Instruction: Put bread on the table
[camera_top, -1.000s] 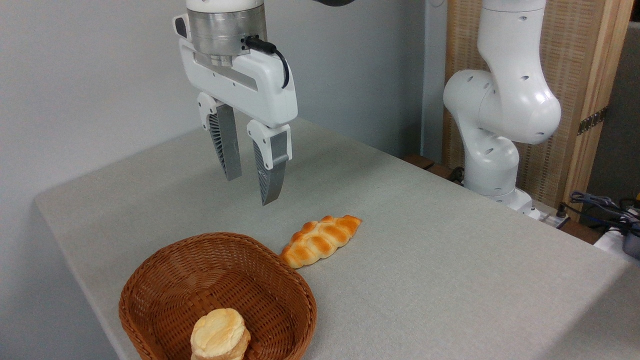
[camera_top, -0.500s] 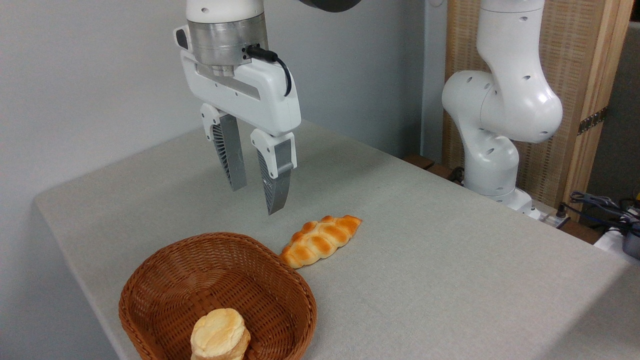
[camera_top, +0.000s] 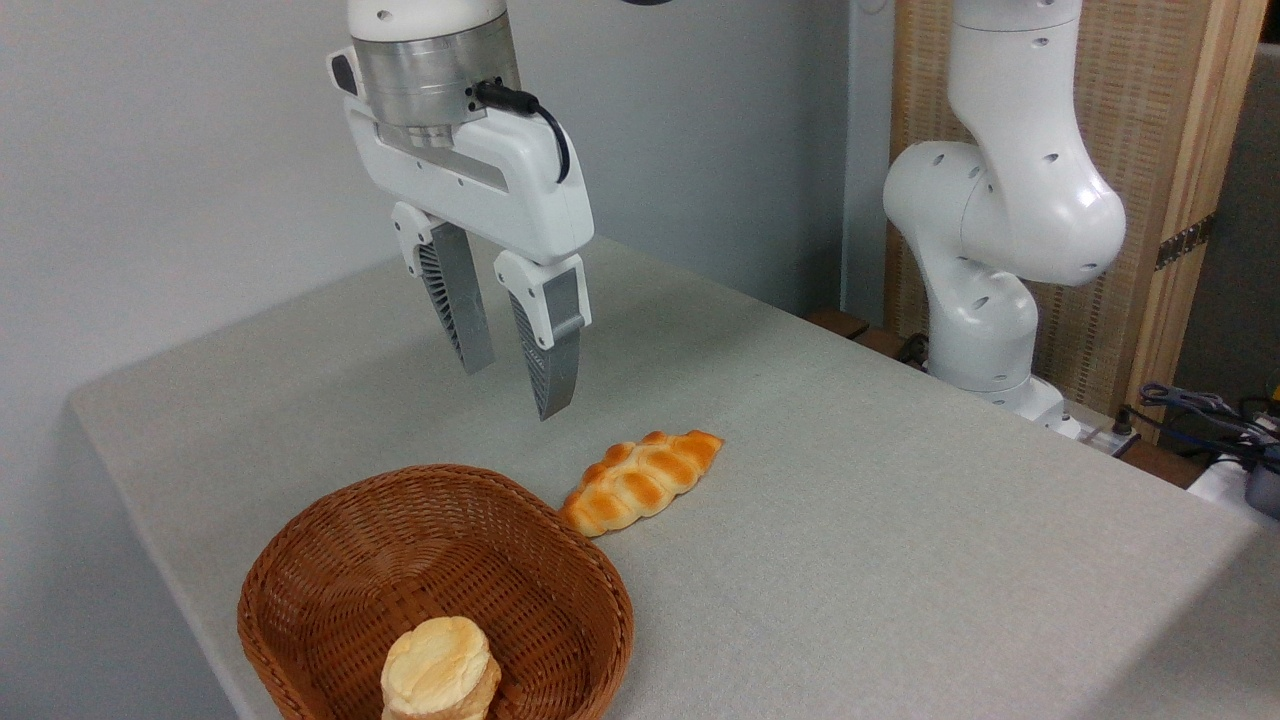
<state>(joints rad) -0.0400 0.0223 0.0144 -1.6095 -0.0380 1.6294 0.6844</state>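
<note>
Claw (camera_top: 510, 385) has barely moved vs half a sec ago; bread, basket unchanged. Table (camera_top: 900, 520) w/ grey cloth fills the lower part of the view. Wicker basket (camera_top: 330, 560) at 7 o'clock, pale round bun (camera_top: 440, 668) inside. Claw hangs empty above the table, fingers parted. Braided bread (camera_top: 642, 480) lies on the cloth at the basket's 1 o'clock, just beside the rim.

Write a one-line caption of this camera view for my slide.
Braided bread lies on the table beside the basket; open tool hangs empty above.
</note>
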